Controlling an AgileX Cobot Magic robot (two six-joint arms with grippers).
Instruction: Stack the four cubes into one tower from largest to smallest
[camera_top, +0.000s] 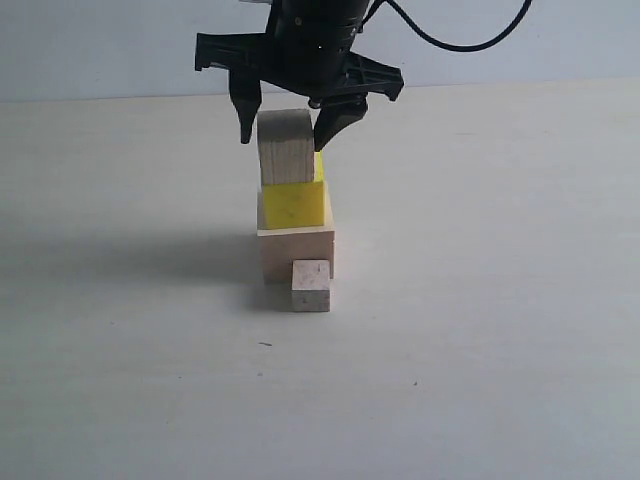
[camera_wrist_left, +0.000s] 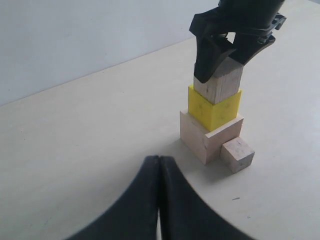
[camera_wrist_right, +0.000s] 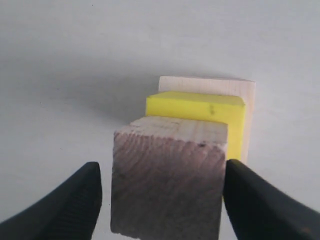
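On the table stands a tower: the large pale wood cube (camera_top: 297, 255) at the bottom, the yellow cube (camera_top: 292, 205) on it, and the medium wood cube (camera_top: 285, 150) on top, turned slightly. The tiny wood cube (camera_top: 311, 286) sits on the table against the large cube's front face. My right gripper (camera_top: 283, 138) straddles the medium cube (camera_wrist_right: 167, 175) from above, open: there is a clear gap at one finger, while the other is at the cube's edge. My left gripper (camera_wrist_left: 159, 159) is shut and empty, high over the table, away from the tower (camera_wrist_left: 215, 107).
Everything rests on a pale table (camera_top: 500, 350) with a light wall (camera_top: 100, 50) behind it. A black cable (camera_top: 460, 45) loops from the right arm above the tower.
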